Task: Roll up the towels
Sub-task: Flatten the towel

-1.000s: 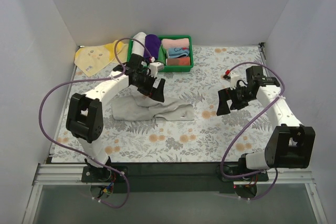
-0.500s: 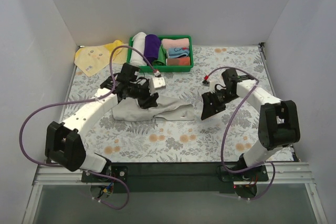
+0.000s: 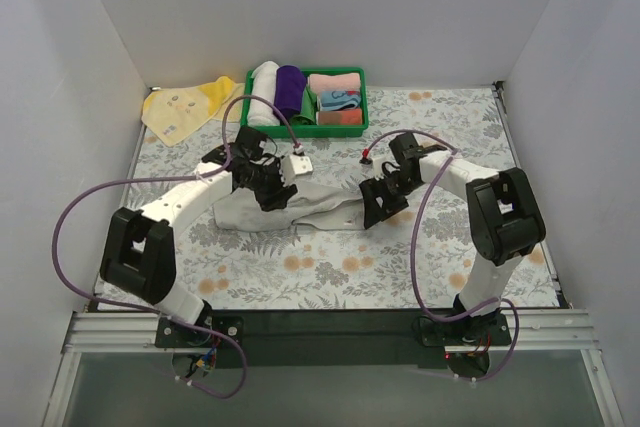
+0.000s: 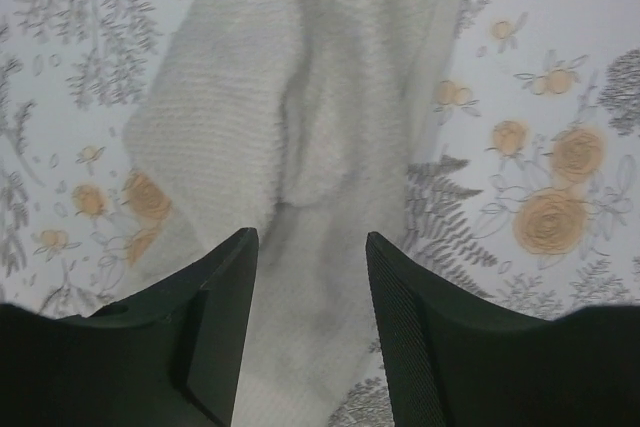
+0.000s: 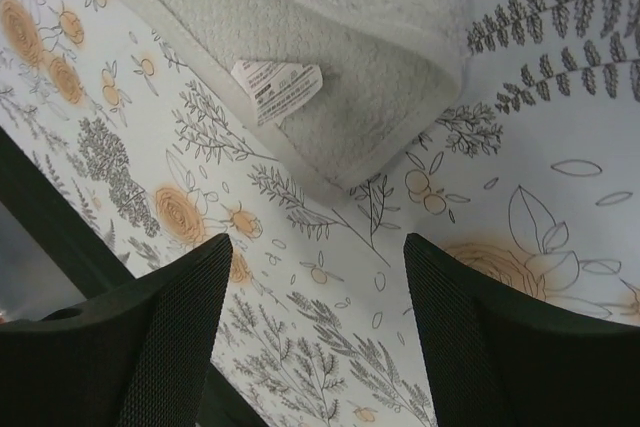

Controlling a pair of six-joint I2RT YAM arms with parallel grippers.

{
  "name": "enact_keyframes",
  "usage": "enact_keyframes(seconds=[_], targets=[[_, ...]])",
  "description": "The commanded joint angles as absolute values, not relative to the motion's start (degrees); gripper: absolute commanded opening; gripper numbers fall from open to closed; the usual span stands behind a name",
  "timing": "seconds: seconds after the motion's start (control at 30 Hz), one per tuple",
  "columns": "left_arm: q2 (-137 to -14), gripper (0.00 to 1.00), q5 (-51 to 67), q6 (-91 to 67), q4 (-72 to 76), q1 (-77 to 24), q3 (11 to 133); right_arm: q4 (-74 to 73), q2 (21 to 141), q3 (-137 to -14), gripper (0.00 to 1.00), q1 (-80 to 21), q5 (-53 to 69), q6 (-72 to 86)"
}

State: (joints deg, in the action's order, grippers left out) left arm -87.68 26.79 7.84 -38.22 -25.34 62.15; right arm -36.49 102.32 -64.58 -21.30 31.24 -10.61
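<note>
A light grey towel [image 3: 300, 211] lies crumpled and partly bunched on the flowered tablecloth, mid-table. My left gripper [image 3: 271, 197] is down over its left part. In the left wrist view the left gripper [image 4: 310, 240] is open, and a raised fold of the grey towel [image 4: 300, 117] runs between the fingers. My right gripper [image 3: 373, 209] is at the towel's right end. The right wrist view shows the right gripper [image 5: 315, 243] open over bare cloth, just short of the grey towel's corner [image 5: 350, 77] and its white label [image 5: 276, 88]. A pale yellow towel [image 3: 180, 111] lies flat at the back left.
A green basket [image 3: 353, 128] at the back centre holds white and purple rolls and pink and blue folded cloths. White walls close in the back and both sides. The table's dark front edge [image 5: 40, 217] shows in the right wrist view.
Both arms have swung in toward the grey towel, the left onto its left part, the right leftward to its right corner. Both sets of jaws have narrowed.
</note>
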Motion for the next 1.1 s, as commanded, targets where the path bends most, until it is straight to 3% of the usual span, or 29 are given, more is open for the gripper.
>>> enact_keyframes(seconds=[0.0,0.13,0.27,0.47,0.5,0.57,0.6,0.63,0.67,0.73,0.77,1.07], targets=[[-89.55,0.45,25.4,10.97,-37.62,-21.1,65.83,-33.22,103.88,-66.62,0.65,-23.29,27.86,-8.27],[-94.21,0.54,24.78,15.2,-39.28,-19.16,67.93,-31.56,105.55,-66.62,0.7,-25.05,24.61,-7.47],[-98.69,0.59,27.59,16.35,-39.55,-19.07,71.01,-29.88,107.39,-66.62,0.68,-26.27,21.28,-6.24],[-103.18,0.6,27.6,15.39,-37.18,-19.07,71.02,-29.44,111.17,-66.8,0.52,-28.74,18.2,-7.03],[-104.05,0.59,27.42,15.12,-36.48,-19.07,70.67,-29.44,111.62,-66.88,0.42,-29.0,17.93,-7.12],[-104.94,0.5,26.28,14.07,-35.69,-19.07,70.84,-29.44,112.41,-66.97,0.35,-29.27,16.8,-7.73],[-105.12,0.44,25.93,13.71,-35.42,-18.99,71.19,-29.44,112.67,-66.97,0.18,-29.44,16.35,-8.0],[-105.2,0.37,25.84,13.45,-35.25,-18.9,71.45,-29.53,112.85,-66.89,0.09,-29.44,15.74,-8.0],[-104.94,0.24,26.27,13.19,-35.59,-18.9,71.89,-29.62,113.2,-66.97,0.02,-29.36,13.91,-8.09],[-103.81,0.13,27.33,12.31,-37.43,-18.46,74.08,-30.15,112.68,-66.45,0.01,-29.01,13.1,-8.7],[-103.36,0.02,28.29,11.96,-38.4,-18.2,74.96,-30.23,110.94,-66.01,0.01,-28.74,12.75,-8.96],[-95.37,0.0,28.22,9.58,-45.61,-15.21,83.92,-33.48,95.55,-65.56,0.01,-24.44,8.62,-14.94]])
